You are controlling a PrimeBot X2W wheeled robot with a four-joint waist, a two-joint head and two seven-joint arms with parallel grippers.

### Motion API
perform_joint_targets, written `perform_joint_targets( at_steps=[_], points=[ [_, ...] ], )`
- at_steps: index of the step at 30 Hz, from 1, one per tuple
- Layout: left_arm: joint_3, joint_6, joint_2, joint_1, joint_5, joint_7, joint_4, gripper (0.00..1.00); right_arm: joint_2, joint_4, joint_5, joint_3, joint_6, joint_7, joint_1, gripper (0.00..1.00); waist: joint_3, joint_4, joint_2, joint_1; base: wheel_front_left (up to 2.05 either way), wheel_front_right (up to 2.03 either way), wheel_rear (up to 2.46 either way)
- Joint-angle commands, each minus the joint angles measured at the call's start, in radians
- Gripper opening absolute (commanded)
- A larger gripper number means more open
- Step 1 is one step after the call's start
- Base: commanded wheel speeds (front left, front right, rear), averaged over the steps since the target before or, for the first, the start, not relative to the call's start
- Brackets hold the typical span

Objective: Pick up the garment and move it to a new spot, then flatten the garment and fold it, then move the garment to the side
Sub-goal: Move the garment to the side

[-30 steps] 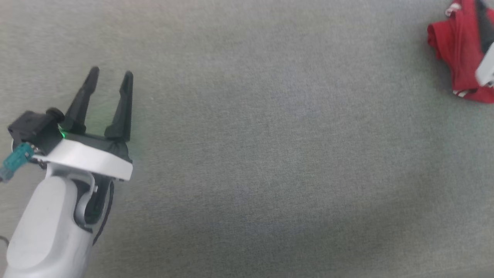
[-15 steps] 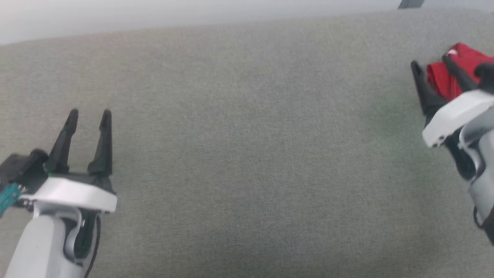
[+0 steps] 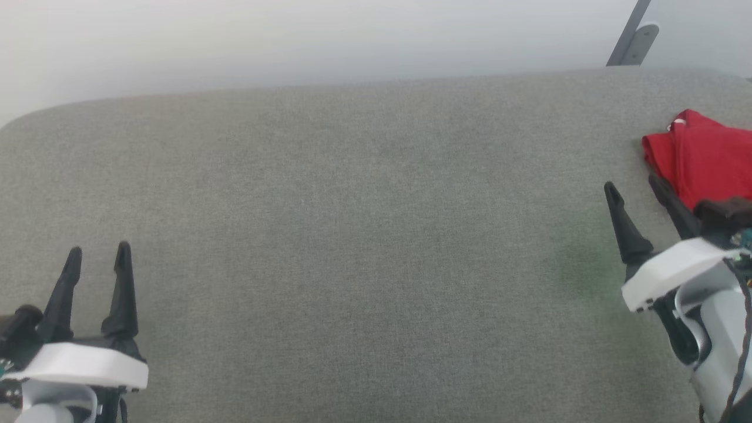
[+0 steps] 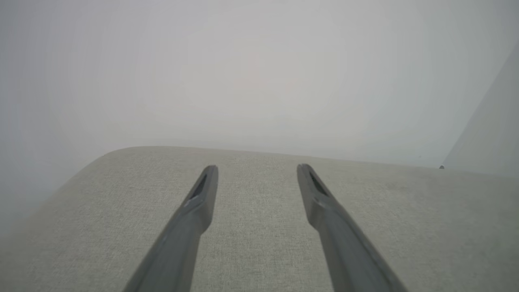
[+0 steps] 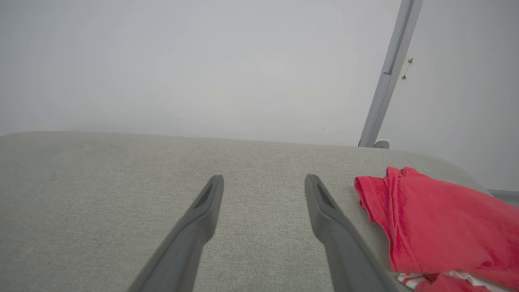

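Where grey fabric surface [image 3: 376, 235] meets pale wall [image 3: 294, 41] — garment [image 3: 705, 153], slanted post [image 3: 630, 35].

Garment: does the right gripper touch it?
Apart. The right wrist view shows a strip of grey surface between the right gripper and the garment.

A grey woven pad [image 3: 364, 247] is being shown spread across the whole near ground, with its far edge being rounded off at the left corner. Behind it, a plain pale wall [image 3: 294, 41] is being lit softly and evenly. At the far right, a slanted grey bar [image 3: 633, 26] is being seen rising before the wall. A faint green tinge is being thrown on the pad's right part.
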Motion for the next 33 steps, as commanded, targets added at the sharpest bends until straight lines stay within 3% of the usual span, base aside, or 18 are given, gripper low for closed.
perform_joint_targets(
  at_steps=[1,13,33],
  points=[
    [0.010,0.001,-0.002,0.017,-0.002,0.000,-0.003,1.00,0.008,-0.021,-0.016,-0.020,0.000,-0.008,0.029,1.00,-0.010,0.001,0.0000,0.0000,0.00,0.00,0.00],
    [0.044,0.001,-0.015,0.103,-0.016,0.000,-0.011,1.00,0.084,-0.201,-0.112,-0.187,0.000,0.007,0.228,1.00,-0.051,-0.006,0.0000,0.0000,0.00,0.00,0.00],
    [0.047,0.001,-0.040,0.123,-0.004,0.000,-0.032,1.00,0.133,-0.341,-0.154,-0.285,0.000,0.078,0.329,1.00,-0.071,-0.007,0.0000,0.0000,0.00,0.00,0.00]
  ],
)
